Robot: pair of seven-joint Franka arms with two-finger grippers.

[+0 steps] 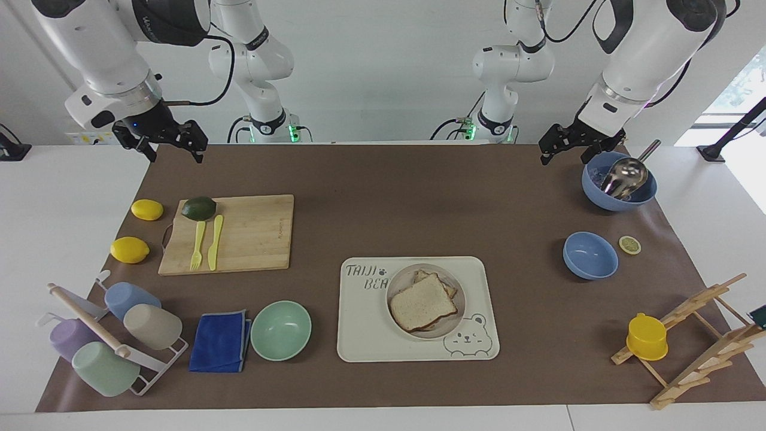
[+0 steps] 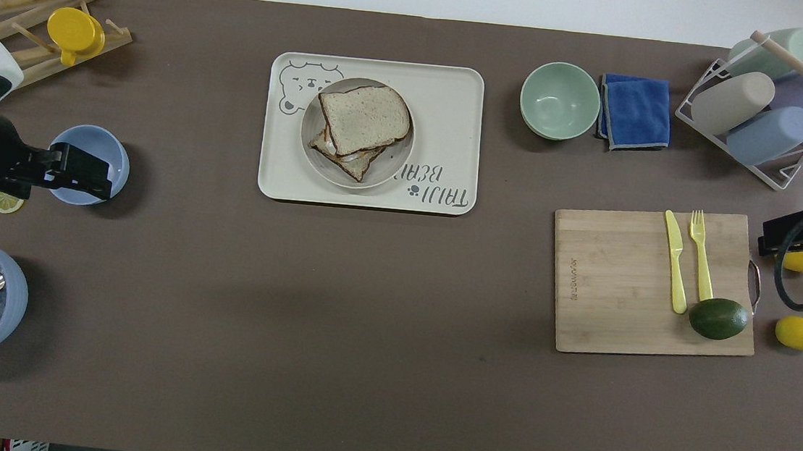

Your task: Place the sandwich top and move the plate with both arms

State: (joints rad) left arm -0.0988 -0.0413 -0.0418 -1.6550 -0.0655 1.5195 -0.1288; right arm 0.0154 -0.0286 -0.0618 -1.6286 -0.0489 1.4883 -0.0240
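The sandwich top (image 1: pixel 422 302), a plain bread slice with a brown crust, lies on another slice on the plate (image 1: pixel 458 286). The plate sits on a cream bear-print tray (image 1: pixel 365 335). In the overhead view the sandwich top (image 2: pixel 364 115) covers most of the plate (image 2: pixel 394 163). My left gripper (image 1: pixel 562 157) is open and empty, up in the air at the left arm's end of the table, by the blue bowls; it also shows from above (image 2: pixel 96 181). My right gripper (image 1: pixel 175 154) is open and empty, raised at the right arm's end, above the lemons.
A blue bowl with a metal scoop (image 1: pixel 619 179), a small blue bowl (image 1: pixel 590 255) and a lemon slice (image 1: pixel 629 244) are at the left arm's end. A cutting board (image 1: pixel 251 233) with avocado, fork and knife, two lemons, a mint bowl (image 1: pixel 281 330), blue cloth and cup rack are at the right arm's end.
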